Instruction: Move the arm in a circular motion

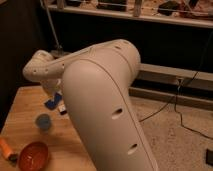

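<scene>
From my station, the arm (102, 100) filled the near middle of the view, its thick off-white segment sweeping up and bending left to a rounded joint over the wooden table (22, 107). The gripper (51, 90) hung below that joint, mostly hidden. On the table I saw a blue cup (43, 121), an orange bowl (33, 155) and a blue packet (54, 101).

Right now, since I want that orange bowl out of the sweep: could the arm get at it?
Probably yes: the orange bowl sits uncovered on the table; the gripper hangs farther back, behind the arm.
</scene>
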Action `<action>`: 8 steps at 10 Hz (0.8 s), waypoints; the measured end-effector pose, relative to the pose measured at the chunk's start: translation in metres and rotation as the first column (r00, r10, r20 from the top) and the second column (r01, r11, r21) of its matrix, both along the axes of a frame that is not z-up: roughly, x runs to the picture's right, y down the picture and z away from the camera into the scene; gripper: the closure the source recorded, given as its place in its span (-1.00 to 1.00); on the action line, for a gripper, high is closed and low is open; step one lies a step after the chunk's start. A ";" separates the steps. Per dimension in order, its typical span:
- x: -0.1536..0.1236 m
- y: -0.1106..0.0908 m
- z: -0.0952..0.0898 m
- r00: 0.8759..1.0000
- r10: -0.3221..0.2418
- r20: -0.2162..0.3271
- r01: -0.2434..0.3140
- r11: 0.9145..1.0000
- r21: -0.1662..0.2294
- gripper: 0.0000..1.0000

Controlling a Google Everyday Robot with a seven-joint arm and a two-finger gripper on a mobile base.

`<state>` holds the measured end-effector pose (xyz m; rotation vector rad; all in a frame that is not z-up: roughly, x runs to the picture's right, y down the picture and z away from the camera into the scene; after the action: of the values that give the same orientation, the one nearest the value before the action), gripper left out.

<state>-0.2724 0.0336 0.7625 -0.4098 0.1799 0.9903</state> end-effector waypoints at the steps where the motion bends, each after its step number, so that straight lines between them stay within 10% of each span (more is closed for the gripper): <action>1: -0.001 0.015 -0.010 1.000 -0.018 0.014 0.018 1.000 -0.006 -0.30; 8: 0.053 0.128 -0.071 0.981 -0.188 0.054 0.192 0.978 -0.083 -0.30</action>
<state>-0.2196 0.1620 0.6918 -0.4864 0.2181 0.7862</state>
